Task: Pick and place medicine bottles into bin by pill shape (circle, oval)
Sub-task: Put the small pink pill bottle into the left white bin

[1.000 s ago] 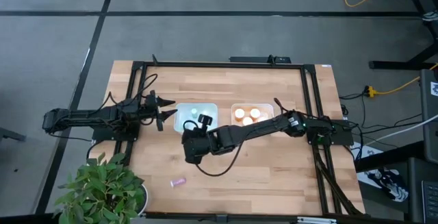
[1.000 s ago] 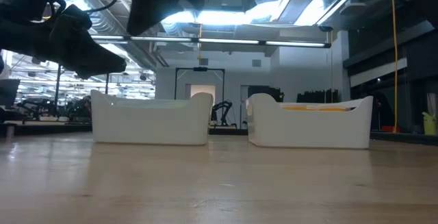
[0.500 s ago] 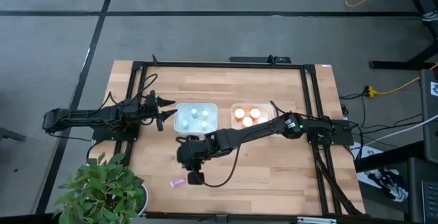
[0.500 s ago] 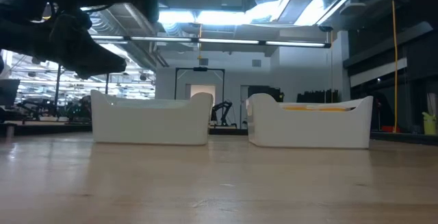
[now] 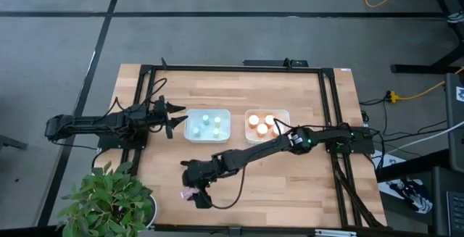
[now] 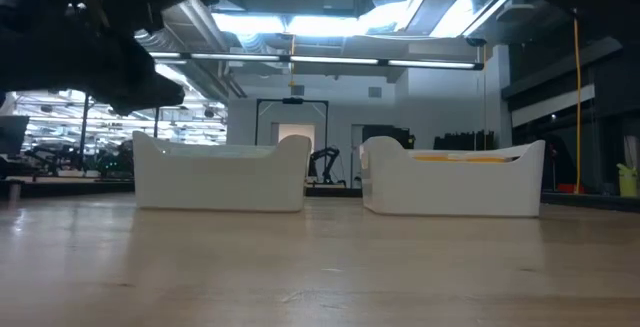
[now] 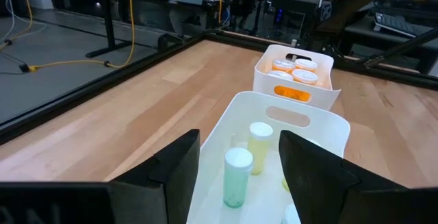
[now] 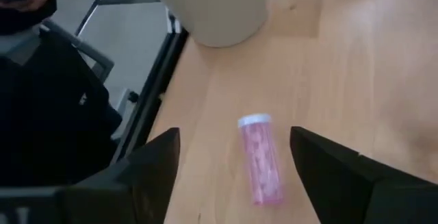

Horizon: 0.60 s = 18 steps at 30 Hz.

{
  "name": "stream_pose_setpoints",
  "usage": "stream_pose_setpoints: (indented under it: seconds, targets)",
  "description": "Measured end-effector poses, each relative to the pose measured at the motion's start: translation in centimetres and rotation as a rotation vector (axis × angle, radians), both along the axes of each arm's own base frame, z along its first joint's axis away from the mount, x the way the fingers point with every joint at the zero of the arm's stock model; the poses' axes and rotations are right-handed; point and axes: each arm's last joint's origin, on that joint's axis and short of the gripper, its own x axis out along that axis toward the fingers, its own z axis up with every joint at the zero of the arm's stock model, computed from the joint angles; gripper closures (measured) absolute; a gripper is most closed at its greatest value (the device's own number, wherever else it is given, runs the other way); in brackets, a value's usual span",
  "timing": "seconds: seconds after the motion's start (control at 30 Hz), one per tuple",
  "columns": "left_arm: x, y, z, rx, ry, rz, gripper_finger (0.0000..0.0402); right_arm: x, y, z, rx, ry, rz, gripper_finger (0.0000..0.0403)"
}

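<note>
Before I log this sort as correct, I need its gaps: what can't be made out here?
- Pill shape: the bottle lying on the table is too small in the right wrist view.
- Left bin and right bin contents: walls hide them in the low view.
- Right gripper: covers that bottle from above.

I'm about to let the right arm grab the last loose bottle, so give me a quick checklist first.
1. Right gripper open: ok.
2. Pink bottle between its fingers' line: ok, it lies on its side on the table, untouched.
3. Bottle cap on: ok.
4. Pill shape readable: cannot tell.
5. Left gripper out of the way: ok, open, at the left bin.
6. Plant pot near the bottle: clearance cannot tell.
</note>
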Motion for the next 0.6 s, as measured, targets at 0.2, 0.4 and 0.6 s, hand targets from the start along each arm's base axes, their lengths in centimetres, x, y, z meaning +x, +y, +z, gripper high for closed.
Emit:
stream_pose_setpoints:
  seconds: [0.2,0.4,0.6]
  targets:
    - [0.0,0.0,0.0,0.0,0.0,0.0,0.0208,-0.3,1.5,0.3,-0.085,-0.084,0.008,0.0131]
    - [0.0,0.0,0.0,0.0,0.0,0.0,0.0208,-0.7,1.5,-1.6,-0.189,-0.006,0.037,0.014]
    - [0.0,0.0,0.0,-0.001,0.0,0.0,0.0208,-0.4,1.4,-2.9,-0.255,-0.018,0.02,0.0142]
